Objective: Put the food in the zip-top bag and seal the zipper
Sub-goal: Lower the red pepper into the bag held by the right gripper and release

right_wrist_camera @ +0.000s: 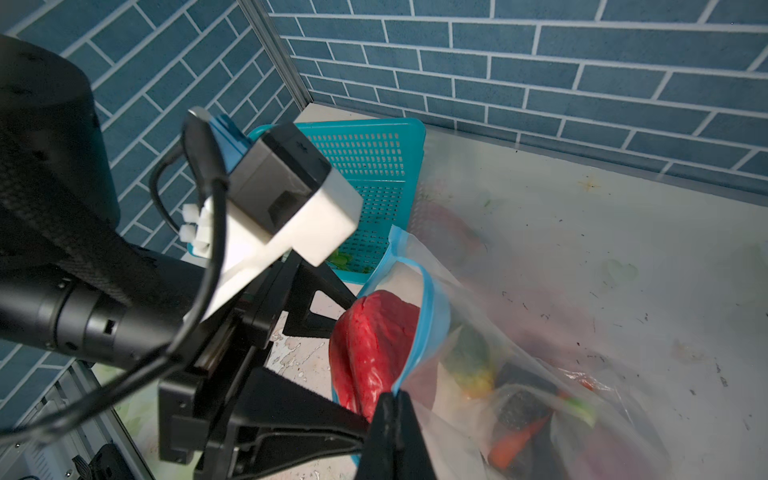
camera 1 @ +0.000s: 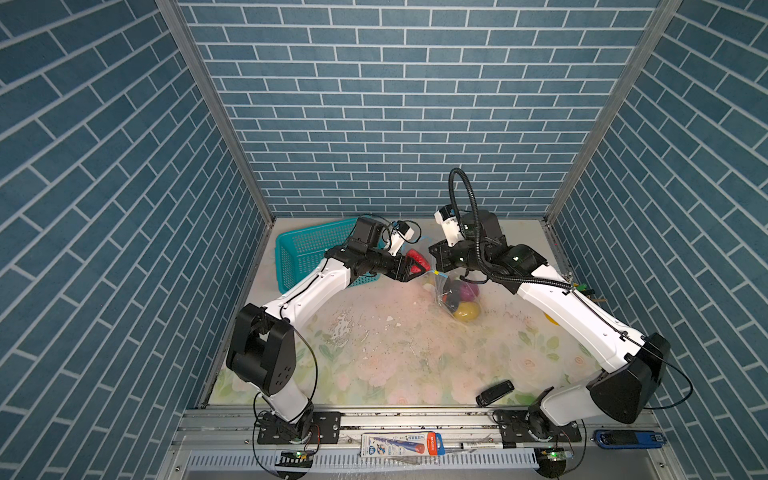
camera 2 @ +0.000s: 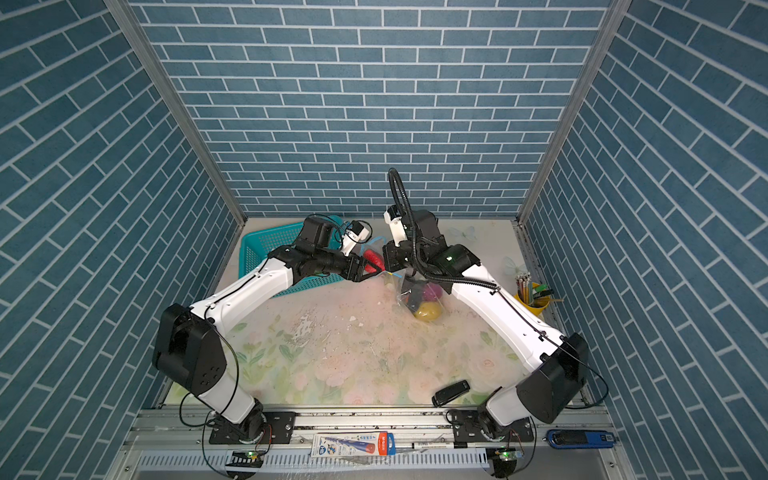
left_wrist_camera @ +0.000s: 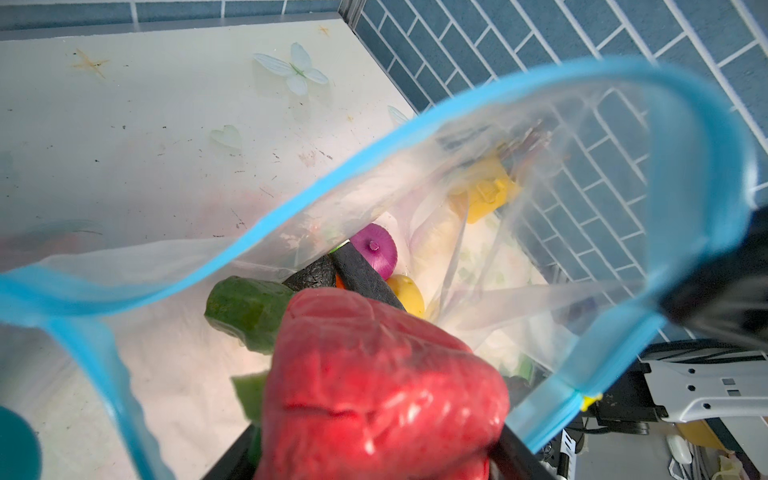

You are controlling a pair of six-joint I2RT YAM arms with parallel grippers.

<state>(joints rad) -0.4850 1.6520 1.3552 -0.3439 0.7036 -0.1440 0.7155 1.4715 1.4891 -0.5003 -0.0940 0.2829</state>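
Holding the red pepper (left_wrist_camera: pixel 374 386) at the mouth of the zip-top bag (camera 1: pixel 453 295), the left gripper (camera 1: pixel 417 266) risks snagging the zipper (left_wrist_camera: pixel 291 208) rim, which the closed right gripper (right_wrist_camera: pixel 392 405) pinches and could lose under drag.

blue brick walls (camera 1: pixel 395 104), floral tabletop (camera 1: pixel 415 357)

The red pepper (left_wrist_camera: pixel 374 395) hid most of my left fingers (left_wrist_camera: pixel 230 461); the zipper (left_wrist_camera: pixel 706 166) was blurred, its loop partly out of frame.
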